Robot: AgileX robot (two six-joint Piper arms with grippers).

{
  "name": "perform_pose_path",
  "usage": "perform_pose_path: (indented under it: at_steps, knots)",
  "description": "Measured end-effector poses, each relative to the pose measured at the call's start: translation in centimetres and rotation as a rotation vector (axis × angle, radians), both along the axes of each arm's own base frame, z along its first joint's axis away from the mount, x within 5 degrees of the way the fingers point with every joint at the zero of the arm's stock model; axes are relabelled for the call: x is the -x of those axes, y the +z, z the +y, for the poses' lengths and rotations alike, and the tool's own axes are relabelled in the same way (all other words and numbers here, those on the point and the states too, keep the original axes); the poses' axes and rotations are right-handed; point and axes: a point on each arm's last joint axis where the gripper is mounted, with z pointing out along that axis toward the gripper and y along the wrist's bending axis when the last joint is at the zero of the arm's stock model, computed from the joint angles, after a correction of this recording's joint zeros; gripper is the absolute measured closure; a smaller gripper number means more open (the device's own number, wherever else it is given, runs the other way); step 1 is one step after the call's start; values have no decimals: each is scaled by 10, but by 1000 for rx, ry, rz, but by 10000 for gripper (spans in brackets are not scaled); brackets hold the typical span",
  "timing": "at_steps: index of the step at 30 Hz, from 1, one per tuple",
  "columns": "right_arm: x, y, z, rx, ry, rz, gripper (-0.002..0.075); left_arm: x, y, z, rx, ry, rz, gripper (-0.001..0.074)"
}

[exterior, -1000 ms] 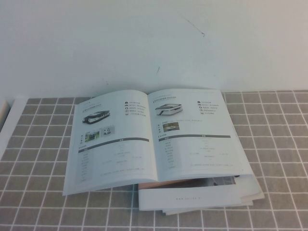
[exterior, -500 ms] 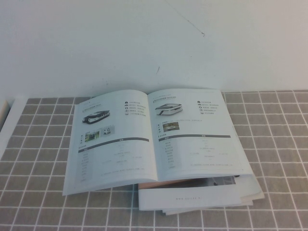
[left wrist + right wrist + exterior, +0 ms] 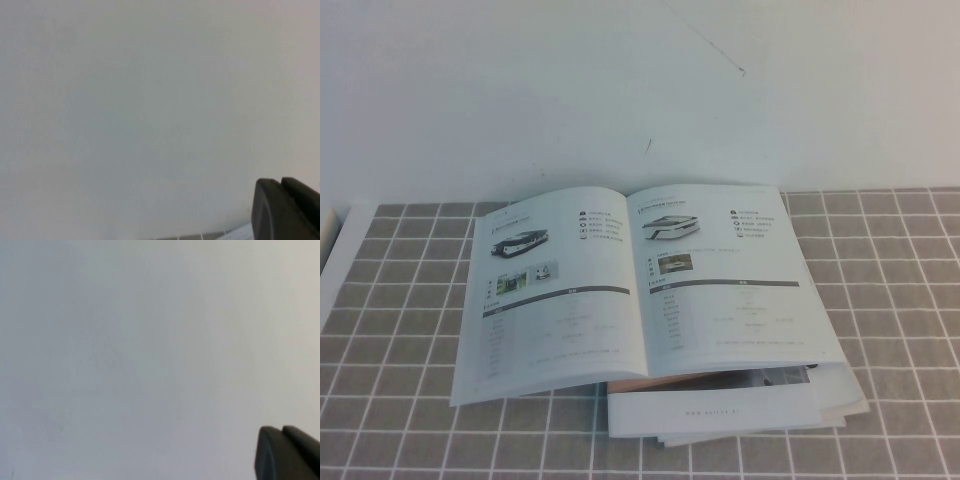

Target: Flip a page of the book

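the book [image 3: 645, 285] lying open on the grey tiled desk [image 3: 400, 300], near the white wall [image 3: 620, 90]. resting partly on a stack of white booklets [image 3: 740, 410] that pokes out at the near right. the page [image 3: 725, 275] with the white boat-like car flat on the right side of the book. left hand [image 3: 286, 210] only a dark bit facing the wall, off the book; together, holding nothing. right hand [image 3: 287, 452] the same, dark bit by the wall; together too.

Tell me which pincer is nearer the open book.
Cannot tell. Neither arm appears in the high view over the book. The left pincer and right pincer show only against the wall, away from it.
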Motion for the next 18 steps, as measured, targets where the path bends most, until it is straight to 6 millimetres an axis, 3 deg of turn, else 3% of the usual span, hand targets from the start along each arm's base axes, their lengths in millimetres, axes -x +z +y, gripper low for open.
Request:
perform_pose_path:
  at_steps: [4, 8, 12, 18]
  knots:
    - [-24, 6, 3, -55, 53, 247, 727, -30, 7, -1, -5, -1, 151, 738]
    - [-54, -2, 9, -63, 139, 497, 727, -63, -5, -3, 15, -7, 308, 738]
    - [-93, -21, 20, -23, 306, 696, 727, -91, -18, -12, 75, -61, 488, 738]
    - [-147, -54, 38, -71, 574, 787, 727, -125, -10, -49, 122, -228, 616, 738]
